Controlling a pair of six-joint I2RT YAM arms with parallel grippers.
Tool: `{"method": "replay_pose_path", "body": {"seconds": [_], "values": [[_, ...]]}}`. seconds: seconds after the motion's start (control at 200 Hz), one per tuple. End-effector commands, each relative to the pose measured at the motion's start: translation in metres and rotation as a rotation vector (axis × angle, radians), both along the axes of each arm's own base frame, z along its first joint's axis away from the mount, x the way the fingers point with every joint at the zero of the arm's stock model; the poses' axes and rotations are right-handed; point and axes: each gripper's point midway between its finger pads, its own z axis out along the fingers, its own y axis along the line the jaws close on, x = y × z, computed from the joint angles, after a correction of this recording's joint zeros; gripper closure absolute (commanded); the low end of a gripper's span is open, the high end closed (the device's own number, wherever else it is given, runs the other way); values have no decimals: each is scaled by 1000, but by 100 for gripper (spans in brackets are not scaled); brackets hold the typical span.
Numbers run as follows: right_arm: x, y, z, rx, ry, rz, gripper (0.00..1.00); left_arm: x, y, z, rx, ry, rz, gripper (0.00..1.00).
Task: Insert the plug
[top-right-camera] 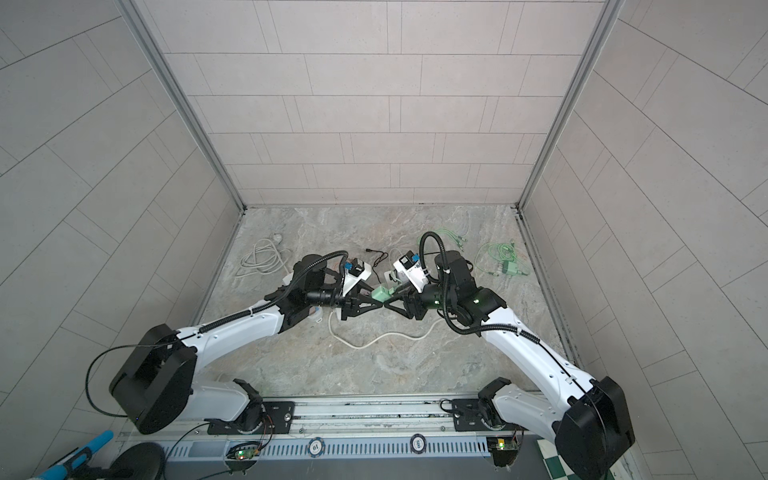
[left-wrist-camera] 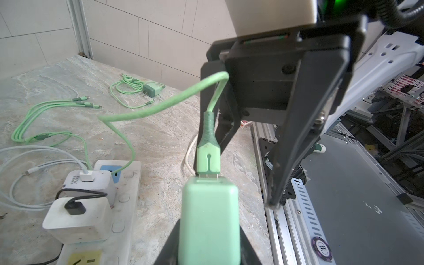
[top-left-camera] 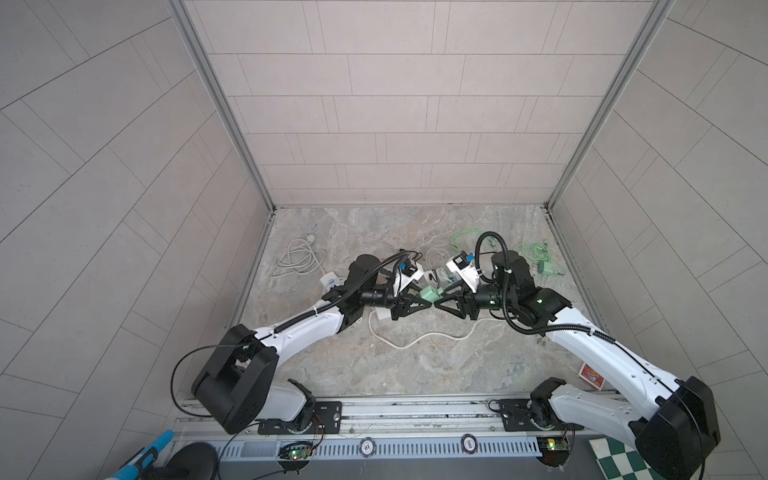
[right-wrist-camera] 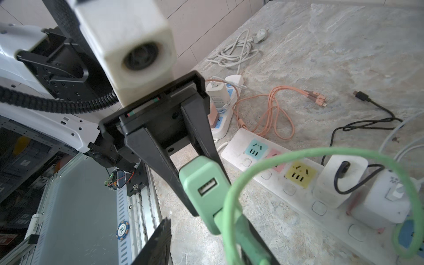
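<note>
Arms angled inward — jaws tip-to-tip; left jaws clamp charger

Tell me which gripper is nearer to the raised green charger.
Left. The left gripper clamps the charger; the right gripper is open just past its port end, beside the plug.

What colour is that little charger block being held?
Mint green charger block; clearest in left wrist view.

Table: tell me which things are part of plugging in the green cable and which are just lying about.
In the job: left gripper, green charger, green USB plug, right gripper.
Lying about: orange cable, black cable, coiled white cable, spare green charger.
</note>
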Motion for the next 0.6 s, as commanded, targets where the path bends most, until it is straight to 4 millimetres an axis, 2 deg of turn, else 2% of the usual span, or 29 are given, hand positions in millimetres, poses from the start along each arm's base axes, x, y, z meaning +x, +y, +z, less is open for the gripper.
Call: {"method": "replay_pose_path", "body": {"seconds": [0.0,0.315,0.595], "values": [[2,3,16,-1,-71,32,52,-8,0,16,-32,-34,-44,79],[-3,16,12,50,-42,124,54,-16,-1,22,-54,-17,-86,79],[-10,18,11,61,-29,161,57,-19,0,24,-59,6,-116,80]]}}
